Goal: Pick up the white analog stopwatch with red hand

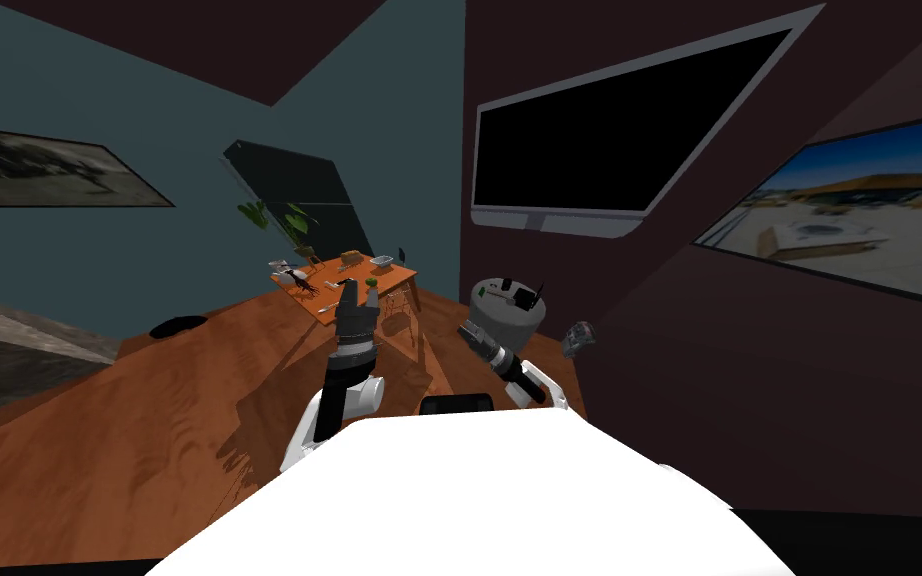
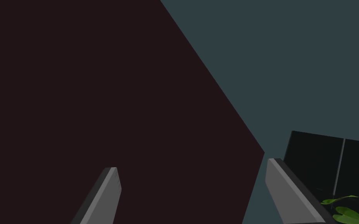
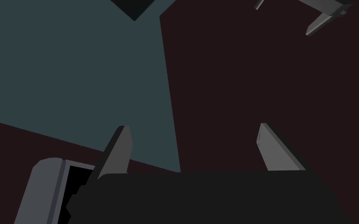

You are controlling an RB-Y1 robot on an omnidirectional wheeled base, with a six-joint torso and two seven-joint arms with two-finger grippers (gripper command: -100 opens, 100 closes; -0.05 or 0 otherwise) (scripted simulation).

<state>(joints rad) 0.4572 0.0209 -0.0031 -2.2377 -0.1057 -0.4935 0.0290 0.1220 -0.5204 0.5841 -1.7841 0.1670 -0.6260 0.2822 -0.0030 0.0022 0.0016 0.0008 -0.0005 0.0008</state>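
Left gripper [image 2: 193,163] spread wide and empty, raised in front of a small orange wooden table [image 1: 396,272], right gripper [image 3: 193,125] equally wide and empty, right of that table, stopwatch's place impossible to tell, things on that table too small to name

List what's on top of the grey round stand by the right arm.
On the grey round stand: a few small dark items and a pale one, too small to identify. My right forearm covers its near lower edge.
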